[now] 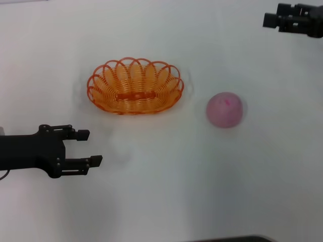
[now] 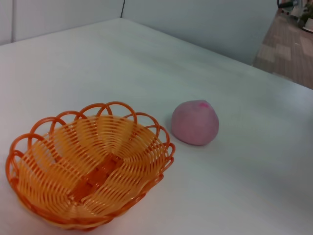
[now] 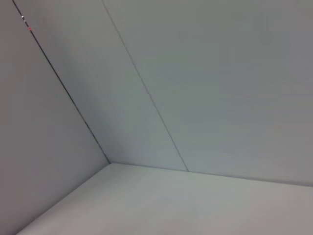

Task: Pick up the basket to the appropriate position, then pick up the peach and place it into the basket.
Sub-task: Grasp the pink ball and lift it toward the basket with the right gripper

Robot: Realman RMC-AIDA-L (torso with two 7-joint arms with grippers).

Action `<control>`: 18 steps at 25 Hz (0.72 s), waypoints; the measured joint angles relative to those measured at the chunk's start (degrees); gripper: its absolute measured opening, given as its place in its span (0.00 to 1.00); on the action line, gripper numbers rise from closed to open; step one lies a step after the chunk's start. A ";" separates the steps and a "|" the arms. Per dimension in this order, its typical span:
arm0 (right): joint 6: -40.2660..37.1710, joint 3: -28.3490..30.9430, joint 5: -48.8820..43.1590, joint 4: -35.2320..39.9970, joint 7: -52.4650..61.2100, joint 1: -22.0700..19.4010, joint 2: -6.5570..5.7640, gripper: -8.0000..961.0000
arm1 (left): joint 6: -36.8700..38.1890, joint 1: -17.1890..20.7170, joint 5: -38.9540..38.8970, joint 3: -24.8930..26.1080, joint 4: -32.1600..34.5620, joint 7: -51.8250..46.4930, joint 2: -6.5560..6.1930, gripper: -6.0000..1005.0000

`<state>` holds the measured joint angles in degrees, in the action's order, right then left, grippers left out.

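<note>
The basket sits upright on the white table, upper centre-left of the head view, its long axis running left to right across the frame and its open side facing up. The peach rests to its right, near but apart, with its darker pink mark on top. Nothing lies between them. The basket is orange looped wire with a scalloped rim and is empty. My left gripper hovers at lower left, fingers spread wide, holding nothing, pointing right. My right gripper is parked at upper right; I cannot tell its opening.
</note>
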<state>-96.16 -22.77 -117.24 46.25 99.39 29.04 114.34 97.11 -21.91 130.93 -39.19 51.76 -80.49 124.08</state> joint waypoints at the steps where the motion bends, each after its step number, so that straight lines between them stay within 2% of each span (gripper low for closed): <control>1: -0.81 -0.11 0.00 1.62 1.08 0.08 -0.01 0.98 | 0.07 -0.01 -0.02 -0.01 0.00 -0.02 0.01 0.75; 10: -6.19 -0.17 0.17 11.57 7.36 0.52 -0.16 0.98 | 0.54 -0.10 -0.20 -0.01 -0.05 -0.19 0.05 0.75; 18: -7.03 -0.68 -0.18 13.22 9.86 1.59 -0.43 0.98 | 0.71 -0.22 -0.79 0.00 -0.73 -0.28 0.13 0.75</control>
<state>-103.19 -23.46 -117.42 59.47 109.25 30.63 113.91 97.81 -22.13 130.14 -39.20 51.03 -80.77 124.21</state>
